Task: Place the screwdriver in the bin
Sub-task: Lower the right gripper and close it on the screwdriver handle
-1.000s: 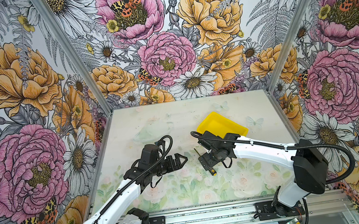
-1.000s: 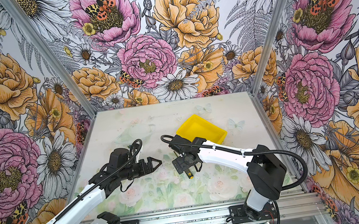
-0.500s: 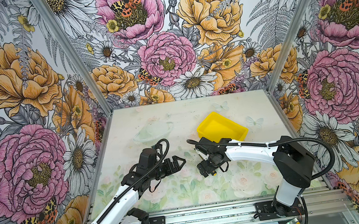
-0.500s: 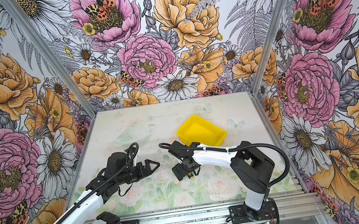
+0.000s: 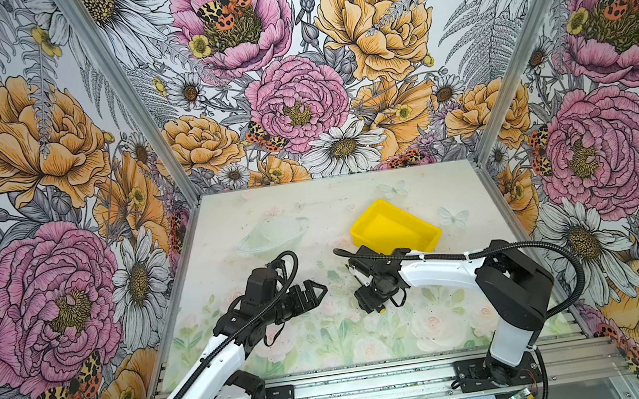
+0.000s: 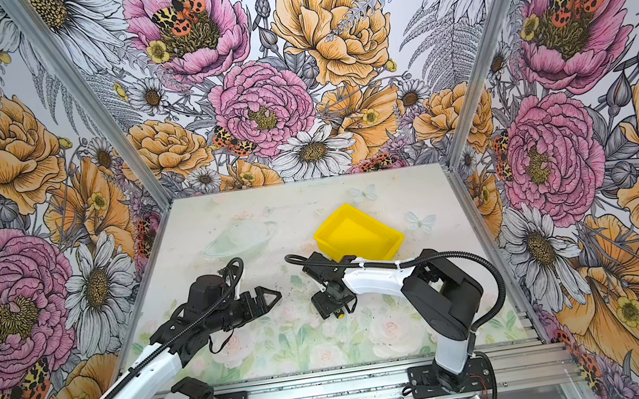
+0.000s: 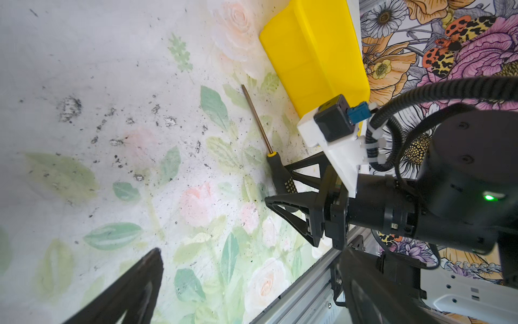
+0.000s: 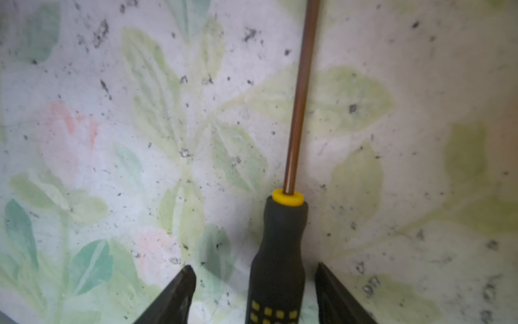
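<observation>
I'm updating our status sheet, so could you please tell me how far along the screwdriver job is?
Done: the approach; the right end effector straddles the screwdriver handle. In hand: the grasp; the jaws stand open, gaps either side, and the screwdriver lies on the table. Remaining: grip, lift, carry to the empty bin, release.

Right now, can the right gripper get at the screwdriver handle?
Probably yes. The right gripper straddles the handle of the screwdriver, which lies flat on the table. Its jaws stand open on either side with gaps, and nothing else sits between them.
</observation>
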Controlling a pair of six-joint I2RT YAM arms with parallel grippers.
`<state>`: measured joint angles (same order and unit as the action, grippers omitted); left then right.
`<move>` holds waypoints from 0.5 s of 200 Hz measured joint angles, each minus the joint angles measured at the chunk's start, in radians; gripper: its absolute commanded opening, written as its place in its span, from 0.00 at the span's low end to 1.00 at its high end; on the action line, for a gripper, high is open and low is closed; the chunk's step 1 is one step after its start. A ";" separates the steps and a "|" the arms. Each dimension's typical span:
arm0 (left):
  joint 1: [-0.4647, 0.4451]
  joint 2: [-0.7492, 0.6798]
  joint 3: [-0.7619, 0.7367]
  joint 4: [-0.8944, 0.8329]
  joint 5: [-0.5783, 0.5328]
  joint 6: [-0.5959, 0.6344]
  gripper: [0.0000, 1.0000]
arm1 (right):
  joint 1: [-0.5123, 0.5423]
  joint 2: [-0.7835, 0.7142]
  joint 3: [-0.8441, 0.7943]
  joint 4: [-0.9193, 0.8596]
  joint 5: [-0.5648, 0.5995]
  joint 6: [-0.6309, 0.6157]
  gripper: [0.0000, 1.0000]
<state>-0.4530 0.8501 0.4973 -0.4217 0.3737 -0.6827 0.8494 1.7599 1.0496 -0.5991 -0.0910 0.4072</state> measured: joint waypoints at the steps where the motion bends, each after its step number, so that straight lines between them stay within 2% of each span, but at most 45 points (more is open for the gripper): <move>1: 0.000 0.000 0.000 0.000 0.000 0.000 0.99 | 0.000 0.000 0.000 0.001 0.000 0.001 0.60; 82: 0.010 -0.001 0.000 -0.001 0.000 0.000 0.99 | -0.005 0.001 -0.013 0.036 0.000 0.016 0.31; 100: 0.016 -0.001 0.000 -0.001 -0.001 0.000 0.99 | -0.005 0.000 -0.013 0.037 -0.001 0.018 0.21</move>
<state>-0.4374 0.8490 0.4969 -0.4225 0.3729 -0.6823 0.8448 1.7603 1.0367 -0.5625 -0.0917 0.4252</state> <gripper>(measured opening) 0.986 0.272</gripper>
